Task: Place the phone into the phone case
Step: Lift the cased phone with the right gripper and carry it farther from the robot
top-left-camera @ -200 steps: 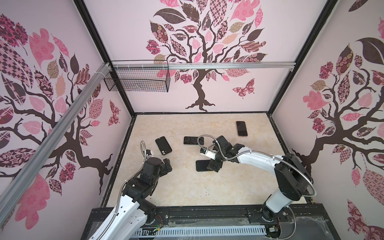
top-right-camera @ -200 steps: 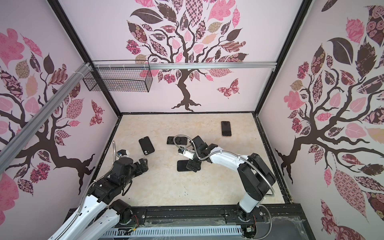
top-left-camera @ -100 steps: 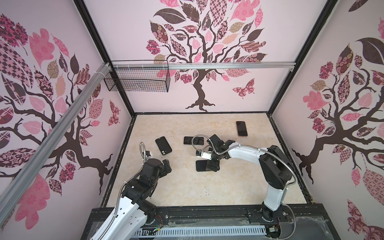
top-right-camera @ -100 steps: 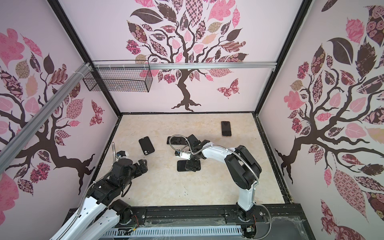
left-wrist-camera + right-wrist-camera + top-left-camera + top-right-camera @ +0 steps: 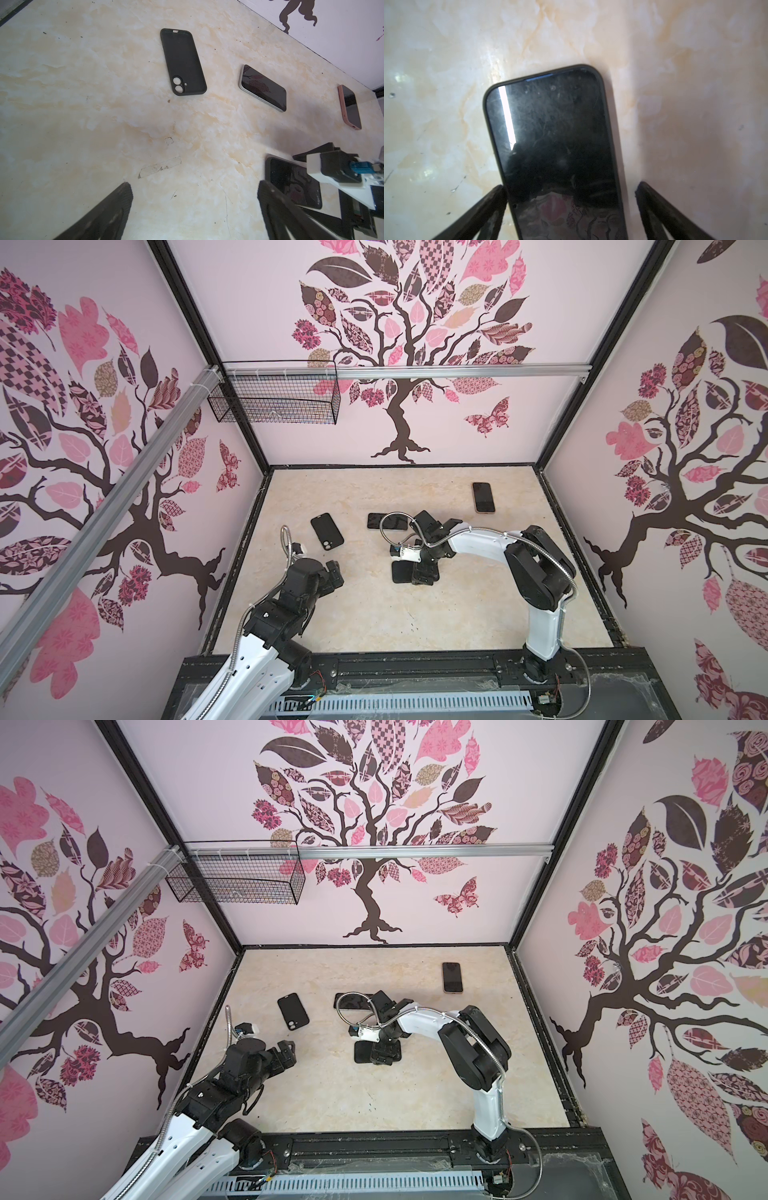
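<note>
**Fig.** Phone [image 5: 556, 145] lies flat, screen up, at ctr of the table [image 5: 374, 614]. A dark case [image 5: 608, 128] rims the end that shows. I cannot tell whether the phone is seated all the way in, since my R gripper covers the other end. In both top views only its left end shows [image 5: 401, 572] [image 5: 362, 1052].

**R gripper** [image 5: 570, 188] points down over the phone, jaws spread wide, one on each long side. In the R wrist view one of its fingers [image 5: 483, 209] is touching or just beside the phone's edge. The other stands apart, w/ bare table between. I grip nothing w/ it. Same pose in both top views [image 5: 424, 574] [image 5: 386, 1054].

**Empty case** [image 5: 327, 532] [image 5: 293, 1011] [image 5: 182, 62] is black and lies inside up, w/ the camera cut-out at its near end. It sits left of ctr, farther back, well apart from the phone.

**Bare phone** [image 5: 384, 521] [image 5: 349, 1001] [image 5: 262, 88] has a pale edge and lies screen up, between the empty case & my R wrist. My cable loop crosses it in both top views.

**Pink-cased phone** [image 5: 483, 497] [image 5: 452, 977] [image 5: 350, 107] lies screen up at far right, well apart from the rest.

**L gripper** [image 5: 334, 572] [image 5: 286, 1052] [image 5: 194, 186] hangs above the near-left table, aimed toward ctr, jaws wide & empty. Only bare table shows between them in the L wrist view.

**Wire basket** [image 5: 274, 406] hangs on the rail at the far-left corner.
</note>
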`<state>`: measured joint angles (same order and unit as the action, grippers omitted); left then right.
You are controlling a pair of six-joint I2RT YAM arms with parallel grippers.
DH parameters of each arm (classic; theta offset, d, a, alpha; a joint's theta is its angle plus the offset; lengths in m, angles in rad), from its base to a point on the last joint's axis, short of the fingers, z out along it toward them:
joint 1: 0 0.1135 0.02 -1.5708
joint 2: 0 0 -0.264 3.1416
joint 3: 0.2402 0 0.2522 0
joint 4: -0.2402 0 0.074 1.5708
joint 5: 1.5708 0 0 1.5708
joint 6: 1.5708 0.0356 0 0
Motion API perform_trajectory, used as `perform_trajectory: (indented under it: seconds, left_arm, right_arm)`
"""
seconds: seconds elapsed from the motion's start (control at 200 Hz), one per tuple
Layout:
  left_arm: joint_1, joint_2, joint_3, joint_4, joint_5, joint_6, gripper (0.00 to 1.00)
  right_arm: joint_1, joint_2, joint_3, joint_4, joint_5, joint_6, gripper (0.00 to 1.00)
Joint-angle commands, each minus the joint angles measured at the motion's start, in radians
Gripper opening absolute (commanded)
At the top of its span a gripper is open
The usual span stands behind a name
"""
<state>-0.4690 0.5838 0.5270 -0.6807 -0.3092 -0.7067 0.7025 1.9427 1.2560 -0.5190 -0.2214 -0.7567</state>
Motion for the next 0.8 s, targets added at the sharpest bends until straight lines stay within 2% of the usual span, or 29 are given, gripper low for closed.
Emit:
perform_trajectory:
  seconds: [0.0, 0.16, 0.355, 0.525, 0.795]
  left_arm:
    - [0.005, 0.004, -0.017, 0.025, 0.0, 0.016, 0.97]
    - [0.004, 0.004, -0.015, 0.024, 0.001, 0.017, 0.97]
    - [0.004, 0.0, -0.018, 0.025, -0.006, 0.018, 0.97]
    - [0.005, 0.0, -0.016, 0.024, -0.009, 0.016, 0.97]
    - [0.004, -0.009, -0.019, 0.02, -0.012, 0.015, 0.97]
  right_arm:
    - [0.016, 0.051, 0.02, -0.033, 0.002, 0.003, 1.0]
    - [0.036, 0.066, 0.01, -0.02, 0.063, 0.014, 0.98]
    - [0.071, 0.07, -0.019, 0.026, 0.229, 0.037, 0.93]
    - [0.072, 0.084, -0.014, 0.026, 0.222, 0.102, 0.89]
    - [0.072, 0.096, -0.021, 0.043, 0.21, 0.191, 0.71]
